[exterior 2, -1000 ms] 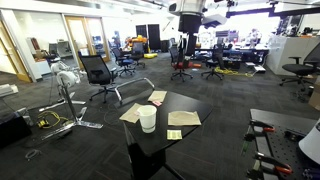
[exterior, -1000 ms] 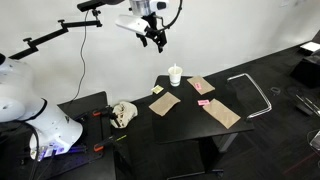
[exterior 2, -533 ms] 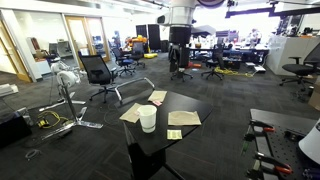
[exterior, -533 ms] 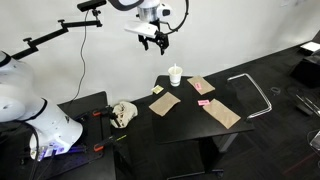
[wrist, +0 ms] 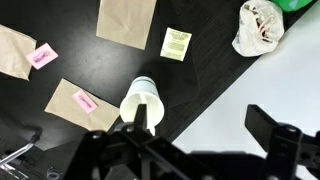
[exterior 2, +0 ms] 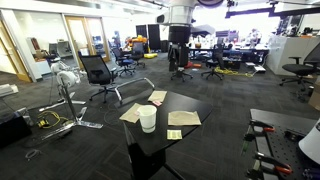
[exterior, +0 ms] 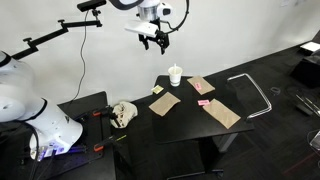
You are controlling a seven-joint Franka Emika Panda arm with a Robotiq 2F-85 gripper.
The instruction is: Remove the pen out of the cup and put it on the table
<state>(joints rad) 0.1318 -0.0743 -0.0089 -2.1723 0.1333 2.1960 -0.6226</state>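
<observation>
A white paper cup stands near the back edge of the small black table; it also shows in an exterior view and from above in the wrist view. A thin pen seems to stick up out of the cup; the wrist view does not show it clearly. My gripper hangs high above the table, up and to the left of the cup, and shows in an exterior view. In the wrist view its fingers are spread wide and empty.
Brown paper sheets lie on the table, some with pink notes, plus a small yellow-green packet. A crumpled white bag lies on the floor between the table and the neighbouring black bench. Office chairs stand on the floor around.
Between one second and half a second ago the arm shifted a little and came slightly lower. Since then nothing has visibly moved.
</observation>
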